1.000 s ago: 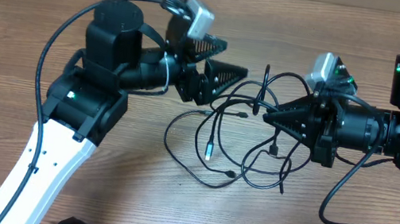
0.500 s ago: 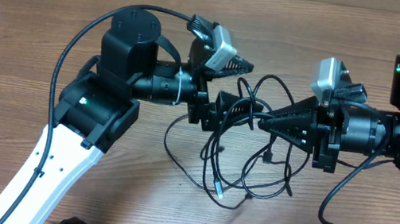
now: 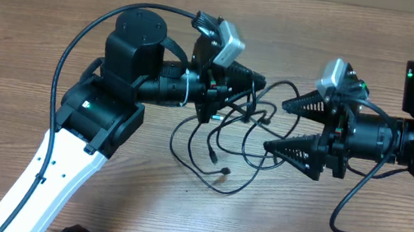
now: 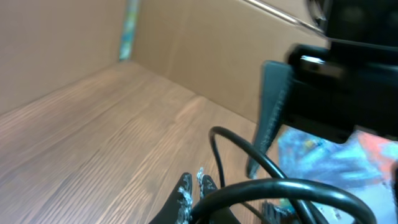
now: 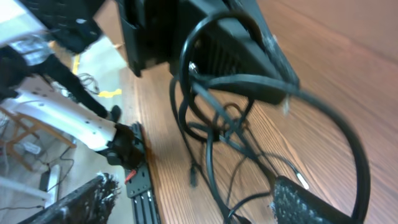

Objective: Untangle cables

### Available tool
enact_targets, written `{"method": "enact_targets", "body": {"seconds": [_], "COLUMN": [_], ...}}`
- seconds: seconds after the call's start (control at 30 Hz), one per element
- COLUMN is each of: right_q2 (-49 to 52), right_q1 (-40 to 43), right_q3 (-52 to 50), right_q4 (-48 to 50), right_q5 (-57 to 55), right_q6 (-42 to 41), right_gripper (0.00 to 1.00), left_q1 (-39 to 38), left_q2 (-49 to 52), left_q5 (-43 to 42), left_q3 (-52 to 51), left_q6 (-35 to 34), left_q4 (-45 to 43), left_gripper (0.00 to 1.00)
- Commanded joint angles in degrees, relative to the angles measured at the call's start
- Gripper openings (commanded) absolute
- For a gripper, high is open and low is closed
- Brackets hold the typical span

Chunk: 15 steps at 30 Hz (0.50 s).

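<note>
Overhead view: both arms met over the middle of the wooden table (image 3: 31, 13). The left gripper (image 3: 256, 80) was clenched, its two fingers pressed together on a few strands of the cables (image 3: 232, 113). From that grip the thin black cords hung in loose, overlapping loops above the tabletop between the two arms, and one plug end (image 3: 214, 157) lay inside the lower loops. The right gripper (image 3: 275, 126) faced the tangle from the opposite side with its fingers released and spread wide, grasping nothing; a loop of cord lay in the gap between them. Left wrist view: the closed left gripper (image 4: 189, 186) showed at the bottom edge, with strands of the cables (image 4: 292, 185) arching close across it. Right wrist view: the parted right gripper (image 5: 193, 185) framed the cables (image 5: 239, 81), which hung from the other arm's black fingers.
</note>
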<state>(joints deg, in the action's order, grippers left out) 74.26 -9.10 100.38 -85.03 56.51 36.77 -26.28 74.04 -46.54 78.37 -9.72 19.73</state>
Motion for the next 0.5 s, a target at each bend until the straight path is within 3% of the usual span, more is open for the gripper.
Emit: {"method": "enact_targets", "body": {"seconds": [0.0,0.07,0.13,0.33,0.47], "right_q2": [-0.68,-0.68,-0.68,-0.68,-0.61], "right_q1": [-0.2,-0.22,-0.22,-0.22,-0.26], "right_q3": [0.94,0.94,0.94,0.94,0.94], "right_q4": [0.66,2.43,4.28,10.21,9.97], "right_q5": [-5.09,-5.03,-4.98,5.51,3.48], "right_q6": [-6.05,-11.37,-16.24,-16.87,-16.9], "right_gripper": [0.84,0.85,0.83,0.77,0.65], "left_q1": [-0.33,-0.33,-0.42,-4.13,-5.03], "left_q2": [-0.15,-0.15,-0.15,-0.15,-0.15], "left_q5": [11.91,19.47,20.15,20.5,22.32], "left_q3": [0.52,0.55,0.52,0.52,0.52], "left_q6": [-7.78,-15.41,-20.39,-20.98,-31.41], "left_q4": [2.45,5.86,6.4,5.27,4.15], "left_gripper": [0.04,0.04,0.04,0.04,0.04]}}
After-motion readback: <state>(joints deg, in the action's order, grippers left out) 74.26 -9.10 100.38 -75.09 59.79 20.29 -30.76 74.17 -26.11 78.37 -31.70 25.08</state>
